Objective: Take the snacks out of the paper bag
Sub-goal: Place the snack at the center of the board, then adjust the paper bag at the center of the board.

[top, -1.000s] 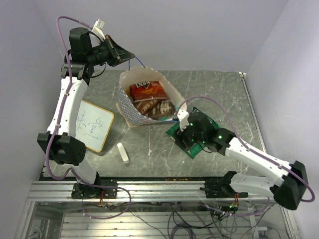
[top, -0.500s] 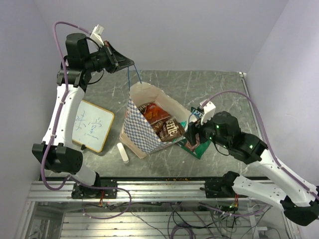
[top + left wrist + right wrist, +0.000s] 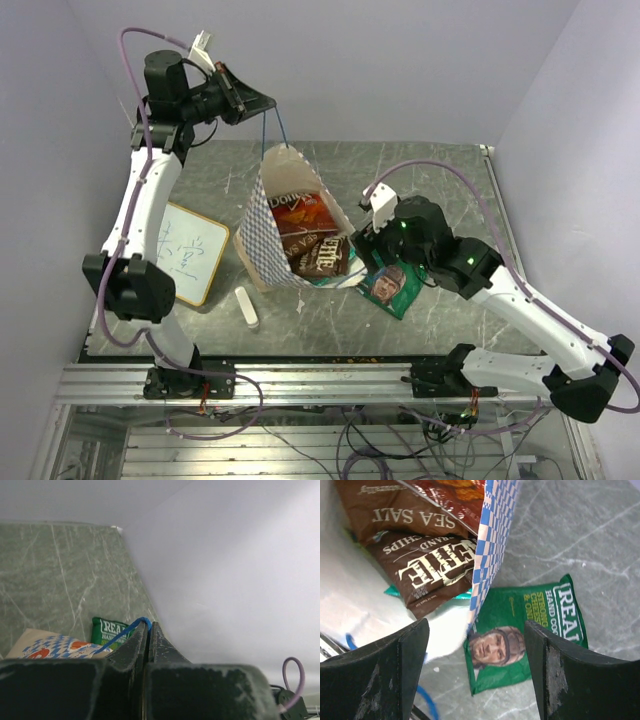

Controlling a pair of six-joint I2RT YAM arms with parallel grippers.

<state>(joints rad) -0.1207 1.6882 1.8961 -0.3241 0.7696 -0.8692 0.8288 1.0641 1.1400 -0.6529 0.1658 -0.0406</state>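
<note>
Green packet lies out on the desk, four o'clock of the paper bag; Doritos and brown packet remain inside. Left gripper jaws pinch the cord handle; right gripper jaws spread, empty

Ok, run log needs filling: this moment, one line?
left gripper shut on blue cord handle; right gripper open; green packet on table; Doritos in paper bag
</note>
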